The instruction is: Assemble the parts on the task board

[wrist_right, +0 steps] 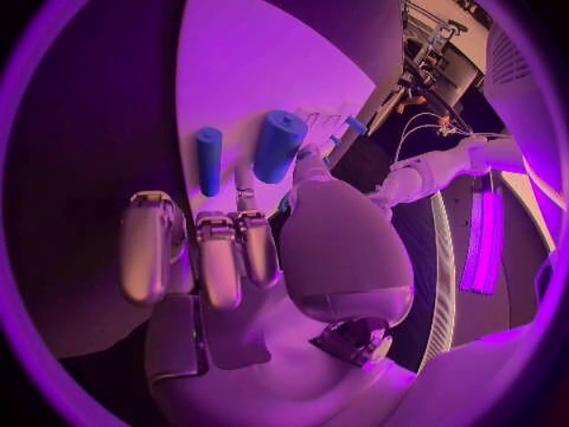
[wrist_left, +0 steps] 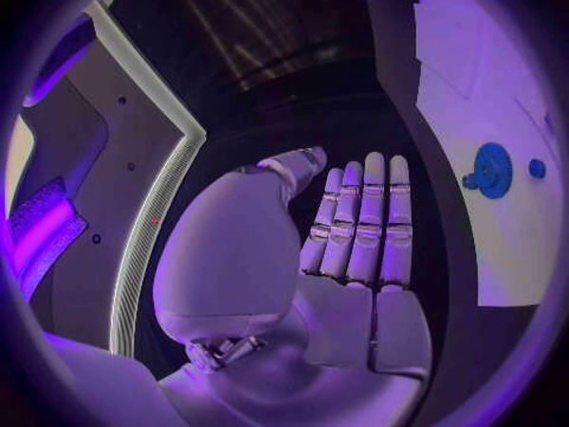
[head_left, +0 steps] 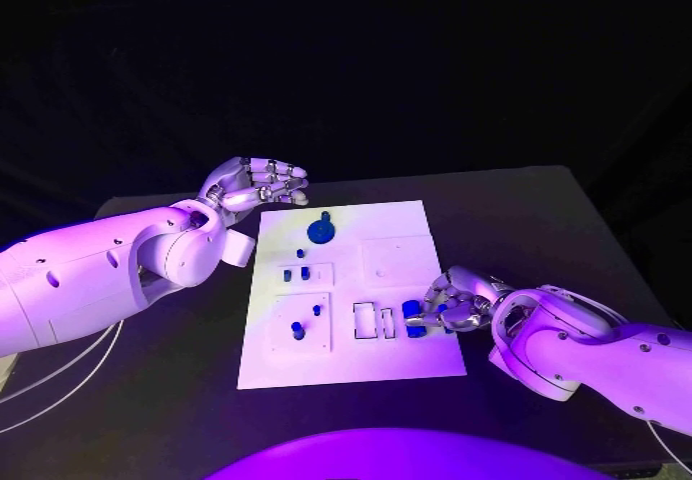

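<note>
Right robot hand (head_left: 450, 303) sits at the task board's (head_left: 389, 365) near right edge, thumb and fingers around, not yet closed on, a blue cylindrical part (wrist_right: 279, 145) — a thinner blue peg (wrist_right: 209, 159) just beside it. Left robot hand (head_left: 257, 184) hovers past the board's far-left corner above the tabletop (head_left: 548, 220), fingers straight, empty.

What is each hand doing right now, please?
Left hand: open, fingers straight, holding nothing.
Right hand: reaches to grasp a blue cylinder part on the task board.

A: The task board (head_left: 411, 225) looks like smooth, matt white plastic; the blue parts (head_left: 320, 232) look matt plastic too.

B: The fingers (wrist_left: 361, 218) gleam like metal. The tabletop (head_left: 548, 220) is dull black.
</note>
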`<act>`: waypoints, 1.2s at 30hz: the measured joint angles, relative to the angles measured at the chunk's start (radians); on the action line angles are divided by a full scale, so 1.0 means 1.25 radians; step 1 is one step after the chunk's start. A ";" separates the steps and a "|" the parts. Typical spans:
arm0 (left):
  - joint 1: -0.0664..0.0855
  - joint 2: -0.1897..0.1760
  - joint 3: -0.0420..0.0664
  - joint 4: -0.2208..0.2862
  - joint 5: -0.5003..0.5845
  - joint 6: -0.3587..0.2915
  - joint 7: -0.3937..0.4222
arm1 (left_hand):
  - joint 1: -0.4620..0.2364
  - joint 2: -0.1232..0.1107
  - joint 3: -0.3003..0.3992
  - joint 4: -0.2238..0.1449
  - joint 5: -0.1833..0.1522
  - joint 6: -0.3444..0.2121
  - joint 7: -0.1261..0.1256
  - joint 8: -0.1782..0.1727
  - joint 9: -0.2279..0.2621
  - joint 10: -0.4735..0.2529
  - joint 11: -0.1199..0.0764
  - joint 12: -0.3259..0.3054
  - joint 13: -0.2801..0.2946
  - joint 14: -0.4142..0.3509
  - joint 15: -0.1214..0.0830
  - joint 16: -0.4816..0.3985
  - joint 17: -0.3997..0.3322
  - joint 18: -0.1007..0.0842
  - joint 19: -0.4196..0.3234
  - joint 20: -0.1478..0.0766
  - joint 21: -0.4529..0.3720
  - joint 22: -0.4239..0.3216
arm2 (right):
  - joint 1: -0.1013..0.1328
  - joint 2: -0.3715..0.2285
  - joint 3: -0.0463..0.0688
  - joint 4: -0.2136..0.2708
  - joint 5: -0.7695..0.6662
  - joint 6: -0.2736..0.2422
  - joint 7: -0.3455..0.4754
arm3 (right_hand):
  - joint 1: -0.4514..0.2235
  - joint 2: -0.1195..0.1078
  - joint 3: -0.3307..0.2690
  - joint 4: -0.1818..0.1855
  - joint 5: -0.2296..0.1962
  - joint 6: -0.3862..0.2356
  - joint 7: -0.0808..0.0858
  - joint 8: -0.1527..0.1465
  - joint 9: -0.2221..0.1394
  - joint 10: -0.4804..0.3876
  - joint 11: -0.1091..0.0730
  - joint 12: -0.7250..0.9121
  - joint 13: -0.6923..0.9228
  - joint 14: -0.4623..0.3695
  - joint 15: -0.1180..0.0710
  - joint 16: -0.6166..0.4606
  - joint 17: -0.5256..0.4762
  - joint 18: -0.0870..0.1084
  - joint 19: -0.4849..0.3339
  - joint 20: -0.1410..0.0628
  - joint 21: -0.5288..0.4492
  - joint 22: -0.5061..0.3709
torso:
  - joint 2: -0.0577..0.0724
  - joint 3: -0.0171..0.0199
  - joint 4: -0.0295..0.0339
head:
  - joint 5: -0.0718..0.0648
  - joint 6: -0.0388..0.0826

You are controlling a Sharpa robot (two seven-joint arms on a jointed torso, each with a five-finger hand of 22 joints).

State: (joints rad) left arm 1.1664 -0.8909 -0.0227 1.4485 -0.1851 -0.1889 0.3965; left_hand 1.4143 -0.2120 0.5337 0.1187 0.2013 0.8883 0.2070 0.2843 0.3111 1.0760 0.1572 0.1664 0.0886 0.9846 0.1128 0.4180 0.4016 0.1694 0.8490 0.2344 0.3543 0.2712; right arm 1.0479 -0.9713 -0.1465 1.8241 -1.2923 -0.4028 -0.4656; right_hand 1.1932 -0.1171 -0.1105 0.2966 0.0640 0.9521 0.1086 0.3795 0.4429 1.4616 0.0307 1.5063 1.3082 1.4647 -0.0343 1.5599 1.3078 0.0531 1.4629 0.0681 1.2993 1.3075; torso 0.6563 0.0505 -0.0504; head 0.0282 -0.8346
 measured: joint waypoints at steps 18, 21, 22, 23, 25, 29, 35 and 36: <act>0.000 -0.005 0.000 0.000 0.007 0.001 -0.002 | -0.028 -0.002 -0.020 0.027 0.000 0.000 0.000 0.000 0.001 -0.003 -0.003 0.003 0.002 0.000 0.000 0.000 0.008 0.000 0.003 0.003 -0.012 -0.009 | -0.002 0.027 0.003 -0.005 -0.088 0.048 -0.036 | 0.038 0.005 -0.009 -0.002 0.000 0.022 -0.016 0.027 0.005 0.003 -0.009 0.006 0.000 0.003 -0.009 0.003 0.000 0.000 0.003 -0.003 0.018 0.000 | 0.000 -0.0006 0.0007 | -0.011 -0.005; 0.000 -0.005 0.000 0.000 0.008 0.002 -0.002 | -0.027 -0.002 -0.020 0.027 0.000 0.000 0.000 0.000 0.001 -0.003 -0.003 0.003 0.002 0.000 0.000 0.000 0.008 0.000 0.003 0.003 -0.012 -0.009 | -0.002 0.028 0.003 0.001 -0.097 0.053 -0.043 | 0.069 0.004 -0.004 -0.007 0.000 0.025 -0.019 0.031 0.006 0.003 -0.009 0.006 0.000 0.003 -0.009 0.003 0.000 0.000 0.001 -0.008 0.018 0.000 | 0.000 -0.0006 0.0006 | -0.010 -0.006; 0.000 -0.005 0.000 0.000 0.009 0.002 -0.002 | -0.028 -0.002 -0.020 0.027 0.000 0.000 0.000 0.000 0.001 -0.003 -0.003 0.003 0.002 0.000 0.000 0.000 0.008 0.000 0.003 0.003 -0.012 -0.009 | -0.002 0.028 0.003 0.003 -0.099 0.053 -0.044 | 0.092 0.002 0.005 -0.009 0.000 0.025 -0.019 0.034 0.006 0.003 -0.009 0.006 0.000 0.001 -0.011 0.003 0.000 0.000 0.003 -0.009 0.018 0.000 | 0.000 -0.0006 0.0007 | -0.009 -0.006; 0.000 -0.006 0.000 0.001 0.009 0.002 -0.002 | -0.028 -0.002 -0.020 0.027 0.000 0.000 0.000 0.000 0.001 -0.003 -0.003 0.003 0.002 0.000 0.000 0.000 0.008 0.000 0.003 0.003 -0.012 -0.009 | -0.003 0.028 0.003 0.006 -0.100 0.054 -0.046 | 0.107 0.000 0.018 -0.009 -0.001 0.025 -0.019 0.034 0.007 0.003 -0.009 0.006 0.000 0.000 -0.012 0.003 0.000 0.000 0.003 -0.009 0.018 0.000 | 0.000 -0.0006 0.0007 | -0.009 -0.006; 0.000 -0.006 0.000 0.001 0.009 0.002 -0.002 | -0.028 -0.002 -0.020 0.027 0.000 0.000 0.000 0.000 0.001 -0.003 -0.003 0.003 0.002 0.000 0.000 0.000 0.008 0.000 0.003 0.003 -0.015 -0.010 | -0.003 0.029 0.003 0.010 -0.102 0.054 -0.049 | 0.127 -0.007 0.040 -0.008 -0.001 0.023 -0.017 0.034 0.005 0.003 -0.009 0.006 0.000 0.000 -0.012 0.003 0.000 0.000 0.003 -0.009 0.020 0.000 | 0.000 -0.0006 0.0007 | -0.008 -0.007; 0.000 -0.007 0.000 0.001 0.013 0.005 -0.002 | -0.028 -0.002 -0.020 0.027 0.000 0.000 0.000 0.000 0.001 -0.003 -0.003 0.003 0.002 0.000 0.000 0.000 0.009 0.000 0.003 0.003 -0.015 -0.012 | -0.003 0.029 0.002 0.017 -0.103 0.052 -0.054 | 0.166 -0.013 0.075 -0.012 -0.002 0.023 -0.017 0.030 -0.005 0.004 -0.010 0.006 0.000 0.000 -0.011 0.003 0.000 0.000 0.003 -0.009 0.027 0.000 | 0.000 -0.0011 0.0005 | -0.006 -0.005; 0.000 -0.007 0.000 0.003 0.026 0.018 -0.001 | -0.027 -0.002 -0.020 0.027 0.000 0.000 0.000 0.000 0.001 -0.003 -0.003 0.003 0.002 -0.001 -0.001 0.000 0.010 0.000 0.003 0.003 -0.019 -0.013 | -0.001 0.034 0.000 0.023 -0.100 0.047 -0.064 | 0.180 -0.011 0.109 -0.007 -0.005 0.031 -0.013 0.037 -0.006 0.003 -0.015 0.006 0.000 0.000 -0.012 0.006 0.000 0.000 0.003 -0.009 0.031 0.000 | 0.000 -0.0011 0.0002 | -0.007 0.002; 0.000 -0.007 0.000 0.003 0.029 0.020 -0.001 | -0.027 -0.002 -0.020 0.027 0.000 0.000 0.000 0.000 0.001 -0.003 -0.003 0.003 0.002 -0.002 -0.002 0.000 0.010 0.000 0.003 0.003 -0.019 -0.013 | -0.001 0.034 0.000 0.025 -0.099 0.045 -0.066 | 0.180 -0.011 0.113 -0.007 -0.005 0.032 -0.012 0.038 -0.006 0.003 -0.015 0.005 0.000 0.003 -0.014 0.006 0.000 0.000 0.003 -0.009 0.031 0.000 | 0.000 -0.0012 0.0002 | -0.008 0.003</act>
State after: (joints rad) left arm 1.1663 -0.9000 -0.0227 1.4525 -0.1494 -0.1638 0.3950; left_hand 1.3799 -0.2148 0.5091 0.1520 0.2013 0.8883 0.2070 0.2843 0.3130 1.0723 0.1535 0.1705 0.0905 0.9820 0.1102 0.4180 0.4140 0.1694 0.8526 0.2379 0.3301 0.2555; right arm 1.0465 -0.9287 -0.1466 1.8550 -1.4163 -0.3460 -0.5485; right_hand 1.4179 -0.1306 0.0303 0.2881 0.0573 0.9921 0.0939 0.4270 0.4349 1.4655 0.0120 1.5123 1.3078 1.4684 -0.0522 1.5676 1.3073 0.0532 1.4662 0.0573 1.3380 1.3081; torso 0.6562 0.0491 -0.0501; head 0.0188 -0.8305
